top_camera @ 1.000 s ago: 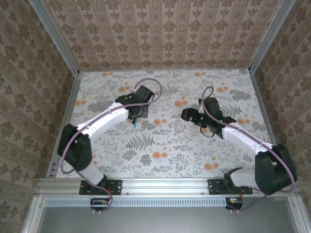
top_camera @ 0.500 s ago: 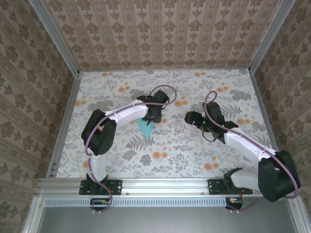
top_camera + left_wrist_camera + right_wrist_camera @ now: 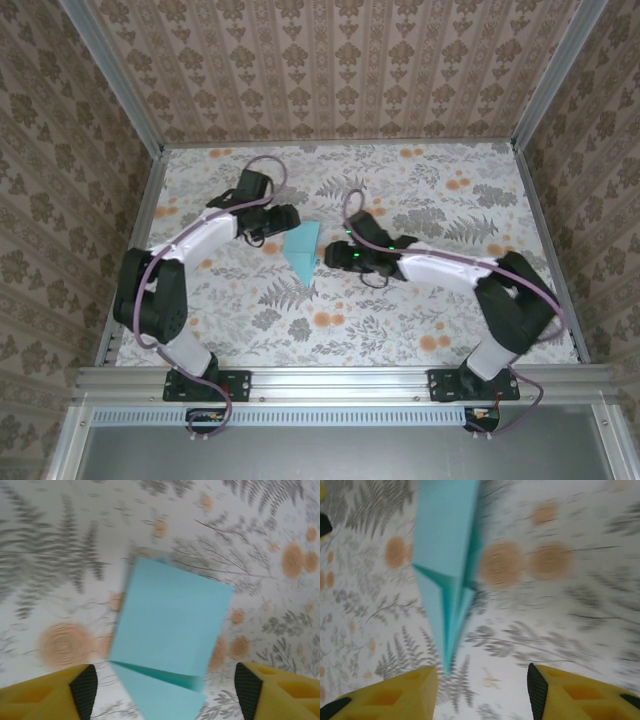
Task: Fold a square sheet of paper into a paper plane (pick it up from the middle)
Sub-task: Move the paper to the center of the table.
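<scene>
The paper plane (image 3: 301, 250) is a light-teal folded dart lying on the flowered table, with its point toward the near edge. My left gripper (image 3: 287, 222) is open just left of the plane's wide end. In the left wrist view the plane (image 3: 169, 625) lies ahead, between the yellow fingers (image 3: 80, 692), with nothing gripped by the gripper (image 3: 165, 695). My right gripper (image 3: 333, 258) is open close to the plane's right side. In the right wrist view the plane (image 3: 446, 560) runs down to a tip just ahead of the left finger, apart from the gripper (image 3: 482, 692).
The patterned tabletop (image 3: 400, 310) is bounded by an aluminium frame, with wallpapered walls at the left, back and right. Both arm bases sit on the front rail (image 3: 340, 382). The two grippers face each other across the plane, only a short gap apart.
The left gripper drew back to the left off the plane, leaving it on the table. The right gripper swung left, up to the plane's right side.
</scene>
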Motion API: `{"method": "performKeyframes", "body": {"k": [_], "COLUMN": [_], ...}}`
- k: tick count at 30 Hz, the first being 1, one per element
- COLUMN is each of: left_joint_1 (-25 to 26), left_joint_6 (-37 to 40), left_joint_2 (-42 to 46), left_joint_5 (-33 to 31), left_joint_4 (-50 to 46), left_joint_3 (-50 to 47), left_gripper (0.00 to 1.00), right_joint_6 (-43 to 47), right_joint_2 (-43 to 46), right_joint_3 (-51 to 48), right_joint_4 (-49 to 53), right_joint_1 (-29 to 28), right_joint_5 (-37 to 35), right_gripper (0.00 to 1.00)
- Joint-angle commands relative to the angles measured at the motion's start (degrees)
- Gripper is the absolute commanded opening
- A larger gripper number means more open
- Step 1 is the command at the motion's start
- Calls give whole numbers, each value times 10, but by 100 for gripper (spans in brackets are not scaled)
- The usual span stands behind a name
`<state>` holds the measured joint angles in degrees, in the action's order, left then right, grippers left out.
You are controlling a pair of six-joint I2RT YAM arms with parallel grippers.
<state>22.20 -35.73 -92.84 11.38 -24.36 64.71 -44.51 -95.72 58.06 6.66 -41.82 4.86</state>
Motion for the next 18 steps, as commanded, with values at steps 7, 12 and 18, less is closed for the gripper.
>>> {"method": "performKeyframes", "body": {"k": [7,12,18], "left_joint_1": [-65,-81,-85], "left_joint_6": [16,19,19], "left_joint_2": [80,88,75], "left_joint_5": [-42,-32,-7], "left_joint_4": [-3,2,15], "left_joint_3": [-85,-99,-101], "left_gripper": [92,93,93], "right_joint_6": [-10,3,48], "right_joint_2": [-177,-224,-235], "right_joint_3": [184,221,221], "right_joint_4": [52,93,144], "right_joint_1": [-63,-62,-50], "right_joint_5": [31,18,19], "right_gripper": [47,46,46]}}
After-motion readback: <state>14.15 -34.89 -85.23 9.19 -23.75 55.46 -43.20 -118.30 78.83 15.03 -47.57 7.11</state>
